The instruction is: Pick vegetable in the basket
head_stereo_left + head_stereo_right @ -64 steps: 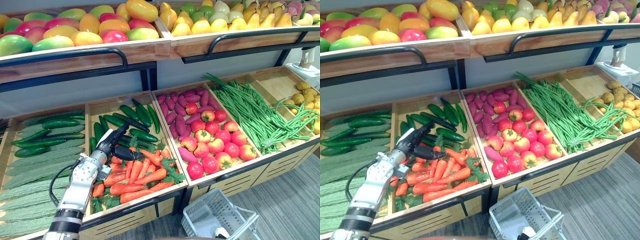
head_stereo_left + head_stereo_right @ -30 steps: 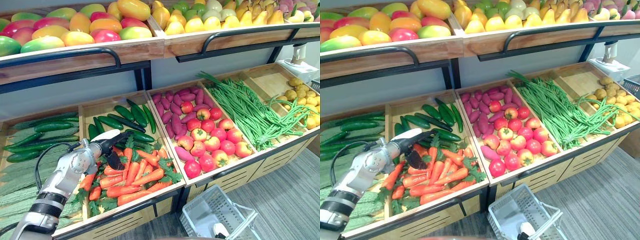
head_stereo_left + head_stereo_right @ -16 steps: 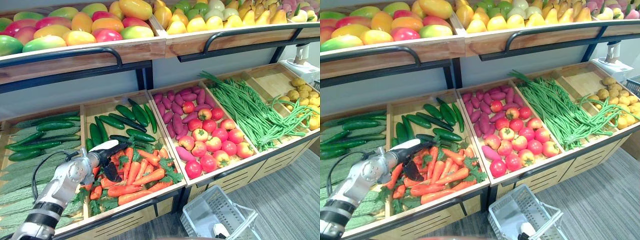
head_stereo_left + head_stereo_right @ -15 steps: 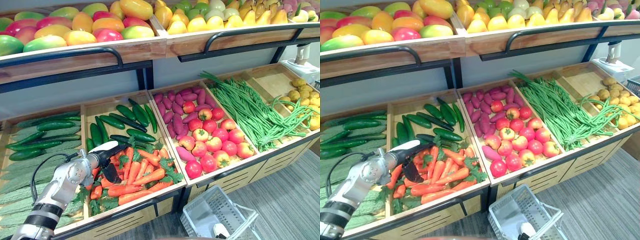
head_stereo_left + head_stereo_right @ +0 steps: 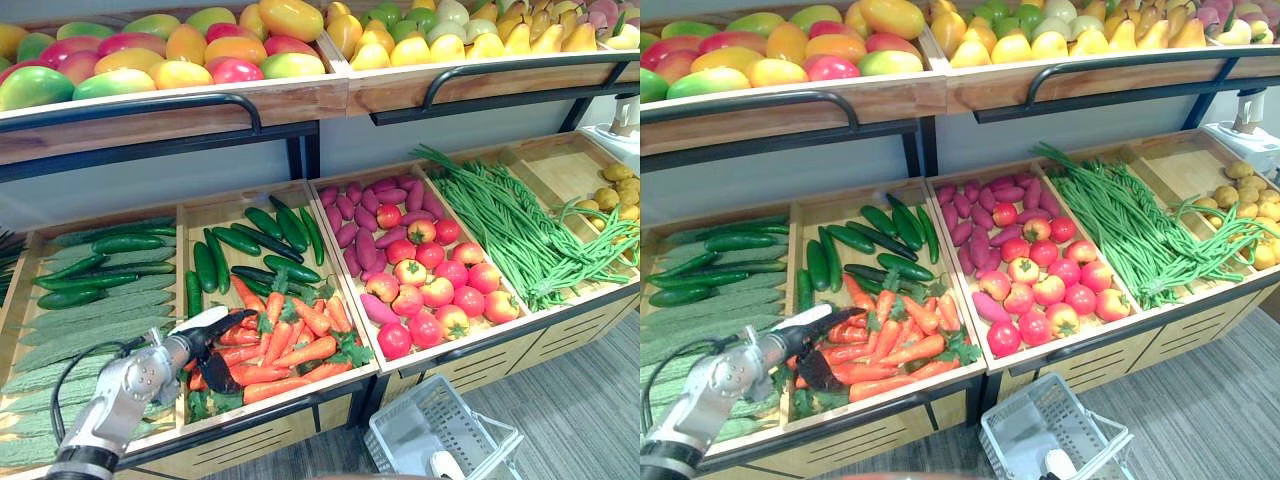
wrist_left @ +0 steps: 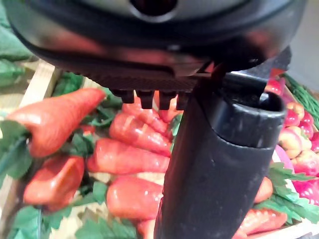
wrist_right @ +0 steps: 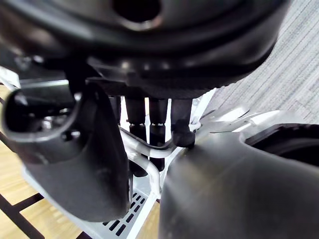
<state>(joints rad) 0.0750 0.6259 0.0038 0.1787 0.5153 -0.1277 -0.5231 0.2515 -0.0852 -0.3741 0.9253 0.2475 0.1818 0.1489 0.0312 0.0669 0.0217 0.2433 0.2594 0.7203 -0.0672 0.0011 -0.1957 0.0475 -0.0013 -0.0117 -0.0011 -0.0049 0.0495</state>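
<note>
Carrots [image 5: 290, 340] lie heaped in their crate [image 5: 205, 215], with the left hand [image 5: 212, 345] set among them (whether one is gripped cannot be told); the white basket [image 5: 410, 445] is held below, its handle [image 7: 149, 172] apparently clasped by the right hand [image 7: 75, 159], to receive one

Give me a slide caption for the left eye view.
Left hand poised open over the carrots; right hand holds the white basket below the stand.

Grocery shop, tiered produce crates [image 5: 300, 95], basket [image 5: 440, 440]

left hand [image 5: 205, 350]: low, fingers loosely spread | right hand [image 7: 75, 159]: fingers curled round basket handle [image 7: 144, 162]
</note>
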